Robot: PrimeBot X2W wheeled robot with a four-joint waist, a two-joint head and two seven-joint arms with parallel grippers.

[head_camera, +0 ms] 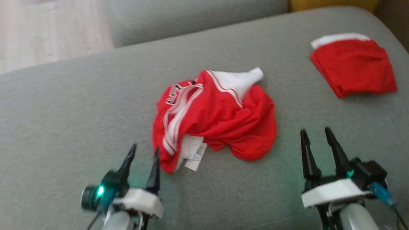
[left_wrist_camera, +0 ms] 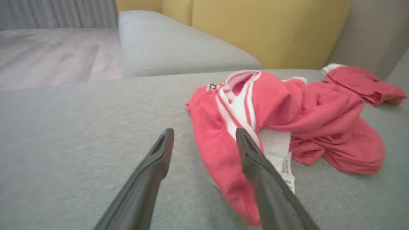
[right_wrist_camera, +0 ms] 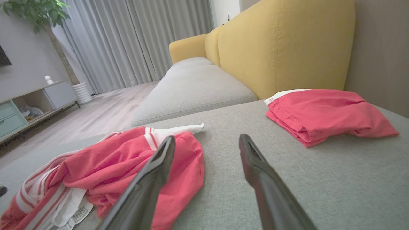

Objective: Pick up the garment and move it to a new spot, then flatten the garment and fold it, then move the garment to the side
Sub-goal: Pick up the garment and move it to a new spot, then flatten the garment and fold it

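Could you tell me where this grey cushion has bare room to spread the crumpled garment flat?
Widest bare patch: the grey cushion left of the crumpled garment, out to its edge. A narrower strip lies between that garment and the folded red garment. Crowded: the far right corner, and around the left gripper.

No text can be read. The red garment (head_camera: 223, 121) bears dark block characters (head_camera: 175, 93) (too blurred to make out), and its white care label (head_camera: 195, 154) carries fine print and barcode-like bars, illegible.
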